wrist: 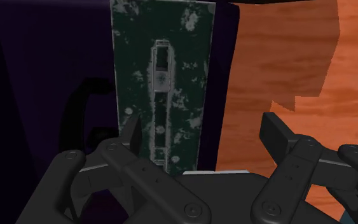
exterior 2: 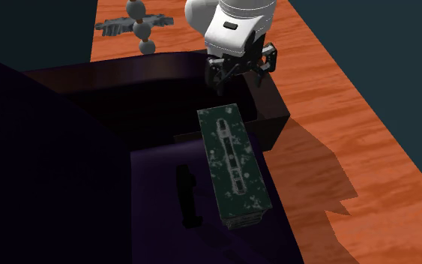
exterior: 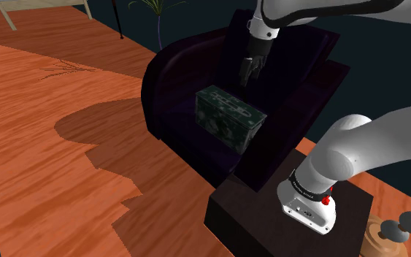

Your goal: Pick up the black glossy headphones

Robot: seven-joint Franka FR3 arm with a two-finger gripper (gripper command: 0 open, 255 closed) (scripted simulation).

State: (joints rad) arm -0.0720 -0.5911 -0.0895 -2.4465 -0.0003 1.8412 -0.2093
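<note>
Black and glossy, the curved headphones (exterior 2: 189,196) (wrist: 75,108) lie on the seat of a deep purple upholstered armchair (exterior: 173,73) (exterior 2: 52,150) (wrist: 37,63). They are just beside the long side of a dark green, white-mottled rectangular box (exterior: 229,117) (exterior 2: 231,161) (wrist: 161,63), on the second exterior view's left of it, with a narrow gap between them. The all-black two-finger claw (exterior: 249,71) (exterior 2: 240,71) (wrist: 203,130) hangs above the far end of that box, its fingers spread wide with nothing between them, well apart from the headphones. Orange-brown wooden floor (exterior: 50,146) (exterior 2: 351,112) (wrist: 279,63) lies beyond the armchair's edge.
</note>
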